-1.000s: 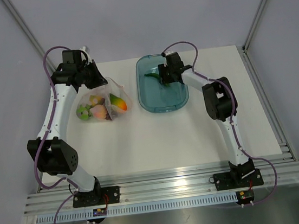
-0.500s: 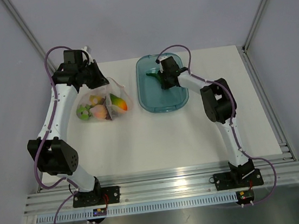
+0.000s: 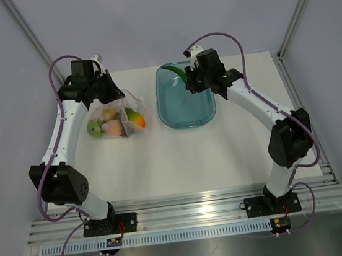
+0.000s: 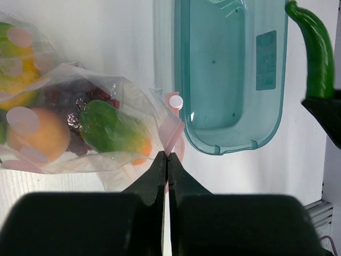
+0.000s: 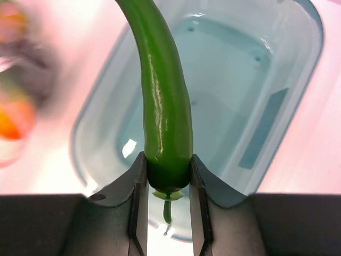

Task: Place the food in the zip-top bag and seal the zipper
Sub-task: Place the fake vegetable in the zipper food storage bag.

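Observation:
The clear pink-tinted zip-top bag (image 3: 116,117) lies left of the teal tray (image 3: 187,106) with several toy fruits inside: a mango (image 3: 135,117), a peach-pink one (image 3: 113,128) and a green one (image 3: 96,130). My left gripper (image 3: 109,92) is shut on the bag's pinkish zipper edge (image 4: 173,133), with its tips (image 4: 167,156) pinching the strip. The left wrist view shows the mango (image 4: 114,128) and grapes (image 4: 80,98) in the bag (image 4: 64,80). My right gripper (image 3: 192,83) is shut on the stem end of a green chili pepper (image 5: 162,101) and holds it above the tray (image 5: 256,106).
The pepper (image 3: 178,71) sticks out toward the tray's far left corner. The tray (image 4: 229,69) holds nothing else that I can see. White tabletop lies in front of the bag and tray. Grey walls stand close on the left, right and back.
My right gripper has risen from the tray with the green pepper in it, and the arm's elbow has swung out to the right. The left gripper and the bag have stayed put.

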`<move>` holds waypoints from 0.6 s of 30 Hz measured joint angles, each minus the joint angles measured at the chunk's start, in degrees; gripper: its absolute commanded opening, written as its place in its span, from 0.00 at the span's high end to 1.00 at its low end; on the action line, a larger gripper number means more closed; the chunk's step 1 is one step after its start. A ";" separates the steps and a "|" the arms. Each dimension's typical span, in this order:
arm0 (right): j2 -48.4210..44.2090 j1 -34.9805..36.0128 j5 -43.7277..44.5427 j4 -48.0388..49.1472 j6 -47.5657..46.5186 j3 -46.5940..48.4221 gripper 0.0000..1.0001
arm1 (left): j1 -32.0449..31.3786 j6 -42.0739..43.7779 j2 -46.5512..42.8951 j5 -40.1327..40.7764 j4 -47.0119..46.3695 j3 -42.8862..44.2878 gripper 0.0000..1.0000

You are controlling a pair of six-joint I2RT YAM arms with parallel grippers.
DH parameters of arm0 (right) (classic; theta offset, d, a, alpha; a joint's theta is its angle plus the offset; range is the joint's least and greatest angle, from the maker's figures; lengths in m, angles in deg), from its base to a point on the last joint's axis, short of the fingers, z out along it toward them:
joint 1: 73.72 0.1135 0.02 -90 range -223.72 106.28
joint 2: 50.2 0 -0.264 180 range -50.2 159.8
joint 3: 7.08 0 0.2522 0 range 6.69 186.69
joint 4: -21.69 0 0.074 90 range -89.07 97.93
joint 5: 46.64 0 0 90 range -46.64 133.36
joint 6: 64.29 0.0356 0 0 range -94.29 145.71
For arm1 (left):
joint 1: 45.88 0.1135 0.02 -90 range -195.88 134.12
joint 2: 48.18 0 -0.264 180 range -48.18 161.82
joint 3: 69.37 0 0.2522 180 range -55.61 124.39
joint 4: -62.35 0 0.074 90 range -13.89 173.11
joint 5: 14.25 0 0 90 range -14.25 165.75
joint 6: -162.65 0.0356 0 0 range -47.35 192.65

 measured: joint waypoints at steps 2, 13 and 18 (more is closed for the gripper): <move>-4.50 2.78 0.04 -0.61 -0.11 -2.05 0.93 | 0.00 -0.02 -0.37 -0.17 -0.42 -0.52 1.00; -8.76 19.08 0.92 -10.86 6.60 -3.37 1.00 | 0.00 -0.17 -2.32 -0.74 -1.64 -2.49 1.00; -7.37 21.42 1.16 -14.84 6.97 -1.16 1.00 | 0.00 -0.17 -2.32 -1.14 -1.70 -2.58 1.00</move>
